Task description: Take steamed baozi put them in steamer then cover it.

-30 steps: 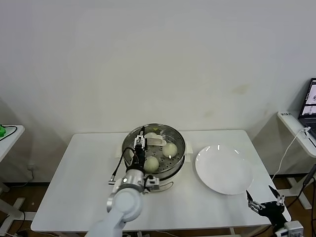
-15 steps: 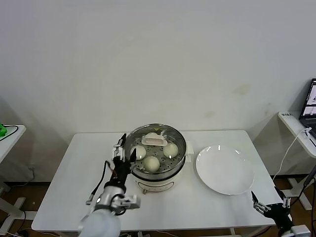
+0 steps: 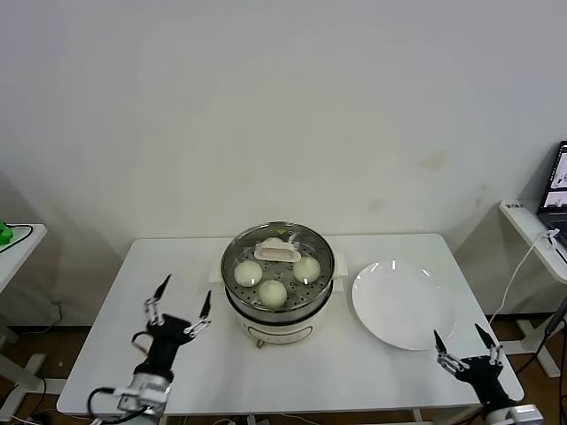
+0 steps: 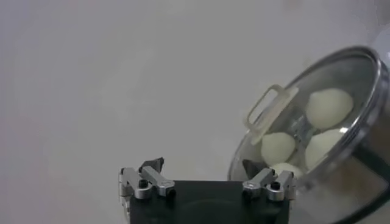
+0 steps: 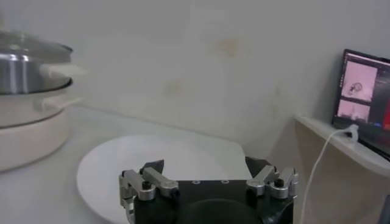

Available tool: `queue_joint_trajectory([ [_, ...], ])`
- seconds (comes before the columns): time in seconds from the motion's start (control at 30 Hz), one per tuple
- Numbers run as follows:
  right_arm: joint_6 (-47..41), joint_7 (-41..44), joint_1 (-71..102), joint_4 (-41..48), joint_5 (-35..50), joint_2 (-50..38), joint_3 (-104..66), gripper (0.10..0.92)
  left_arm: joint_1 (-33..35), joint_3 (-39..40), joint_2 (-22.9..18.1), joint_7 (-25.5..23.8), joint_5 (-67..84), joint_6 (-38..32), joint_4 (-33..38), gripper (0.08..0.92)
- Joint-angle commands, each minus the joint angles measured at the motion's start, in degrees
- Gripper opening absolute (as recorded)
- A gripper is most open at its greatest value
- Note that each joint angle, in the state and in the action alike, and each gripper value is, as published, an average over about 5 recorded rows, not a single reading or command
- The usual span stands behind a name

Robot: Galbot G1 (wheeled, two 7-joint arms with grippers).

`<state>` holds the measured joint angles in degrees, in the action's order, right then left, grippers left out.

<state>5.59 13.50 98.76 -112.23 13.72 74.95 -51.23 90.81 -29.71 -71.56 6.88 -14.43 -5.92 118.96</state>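
The steamer (image 3: 279, 305) stands at the table's middle on its white base. The glass cover (image 3: 314, 246) with its cream handle (image 3: 276, 251) sits on it. Three baozi show through the glass (image 3: 247, 274) (image 3: 306, 267) (image 3: 273, 293); a fourth is mostly hidden under the handle. My left gripper (image 3: 180, 305) is open and empty, raised over the table's front left, apart from the steamer. The left wrist view shows the cover (image 4: 359, 64), handle (image 4: 270, 112) and baozi (image 4: 328, 108). My right gripper (image 3: 462, 343) is open and empty at the table's front right corner.
A flat white plate (image 3: 403, 304) lies right of the steamer; it also shows in the right wrist view (image 5: 152, 161). A side table with a laptop (image 3: 556, 181) and cable stands at the far right. A small table edge shows at the far left.
My left gripper has drawn back from the steamer's left side toward the table's front left. The cover stays on the steamer. My right gripper has shifted slightly at the front right.
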Motion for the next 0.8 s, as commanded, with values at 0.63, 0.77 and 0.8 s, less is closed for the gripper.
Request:
queue_joint_trajectory([
  [0.63,5.9,-0.8,-2.0,-0.9,1.5,3.7,6.5,0.823,9.4,-8.1,-9.2,4.1,19.5,-7.6,-3.7,0.823],
  [0.77,5.8,-0.8,-2.0,-1.0,1.4,3.7,6.8,0.823,9.8,-7.7,-9.8,4.1,18.1,-6.5,-3.0,0.823],
  [0.8,5.7,-0.8,-2.0,-1.0,1.4,3.7,6.8,0.823,10.0,-7.6,-10.0,4.0,17.7,-6.2,-2.9,0.823],
])
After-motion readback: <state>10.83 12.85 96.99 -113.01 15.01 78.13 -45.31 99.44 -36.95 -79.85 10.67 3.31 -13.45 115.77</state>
